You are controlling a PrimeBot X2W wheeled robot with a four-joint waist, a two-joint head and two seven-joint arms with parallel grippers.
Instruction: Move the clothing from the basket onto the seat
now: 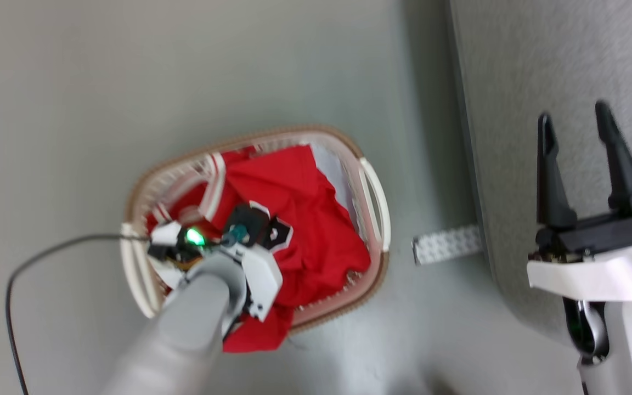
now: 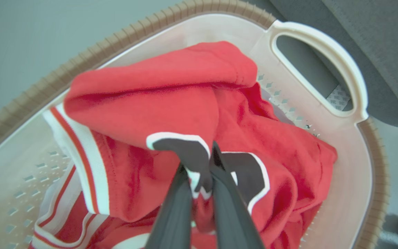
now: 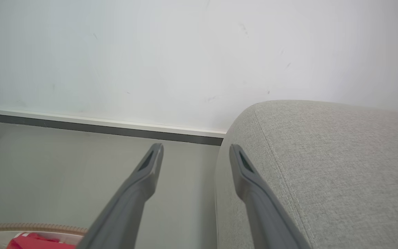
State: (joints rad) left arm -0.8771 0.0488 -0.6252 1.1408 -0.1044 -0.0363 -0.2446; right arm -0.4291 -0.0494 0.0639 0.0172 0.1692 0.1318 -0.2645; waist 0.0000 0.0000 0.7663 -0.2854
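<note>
The red jersey (image 1: pixel 299 219) lies bunched in the oval cream basket (image 1: pixel 373 203) on the floor; one fold hangs over the near rim. In the left wrist view the jersey (image 2: pixel 185 103) shows its striped trim and a black numeral. My left gripper (image 2: pixel 208 152) is down inside the basket (image 2: pixel 323 41), shut on a fold of the jersey at the numeral. Over the grey seat (image 1: pixel 557 60), at the right, my right gripper (image 1: pixel 575 123) hangs open and holds nothing. The right wrist view shows the right gripper (image 3: pixel 196 149) before the seat's rounded edge (image 3: pixel 323 155).
A black cable (image 1: pixel 47 252) from my left gripper hangs over the grey floor to the left of the basket. A pale patterned strip (image 1: pixel 446 244) lies on the floor between basket and seat. A white wall with a dark baseboard (image 3: pixel 98 128) stands beyond the seat.
</note>
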